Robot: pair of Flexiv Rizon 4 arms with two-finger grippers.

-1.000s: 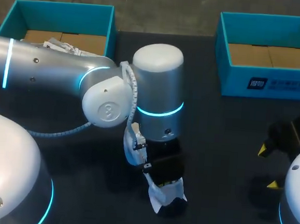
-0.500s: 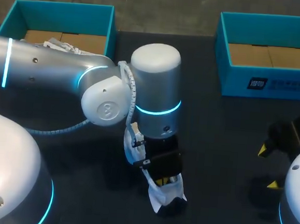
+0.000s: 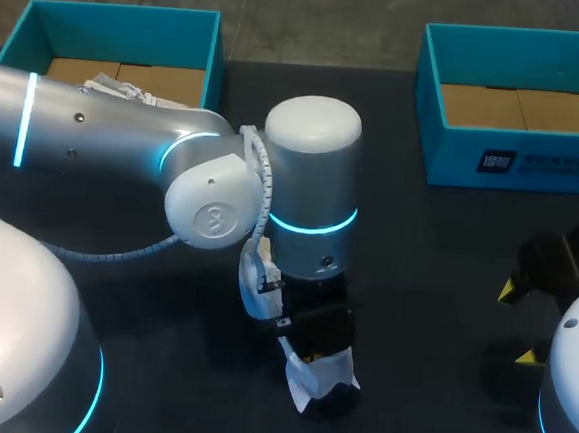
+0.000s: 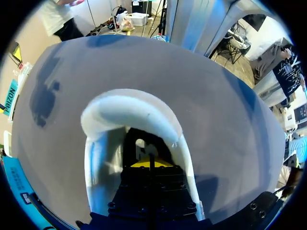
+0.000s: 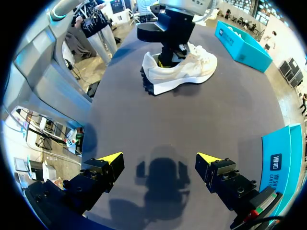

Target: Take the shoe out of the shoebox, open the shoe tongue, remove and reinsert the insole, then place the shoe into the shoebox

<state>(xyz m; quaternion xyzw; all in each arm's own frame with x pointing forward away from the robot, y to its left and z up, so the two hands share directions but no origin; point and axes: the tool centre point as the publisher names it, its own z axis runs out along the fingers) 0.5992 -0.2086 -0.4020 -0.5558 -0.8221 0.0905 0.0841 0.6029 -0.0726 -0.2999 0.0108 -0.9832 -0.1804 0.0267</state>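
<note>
Dark grey worktop (image 3: 444, 289), two open teal cardboard shoeboxes at the back edge: left one (image 3: 114, 22), right one (image 3: 523, 54).

White lace-up sneaker with dark sole (image 5: 182, 72) stands upright on its sole mid-worktop, outside both boxes.

Silver left arm (image 3: 125, 143) comes down over it; left jaws are sunk into the shoe's opening. From the left wrist, the white collar wraps around the black fingers. Their yellow fingertips (image 4: 148, 163) sit deep in the dark interior, pressed together with only a thin seam between. Can't tell whether anything thin is pinched in that seam.

Right jaws hang over bare worktop at the right side, spread wide, nothing between the yellow fingertips (image 5: 109, 158). Sneaker is well ahead of them, well apart.

Hidden or unclear:
- Head view: the left wrist covers most of the sneaker; one white end (image 3: 321, 385) pokes out below it, the other at its upper left.
- Insole only partly visible, in the left wrist view.
- Left box holds something white with laces (image 3: 119, 88), partly behind the arm.
- Right arm is cut off at the frame edge.
</note>
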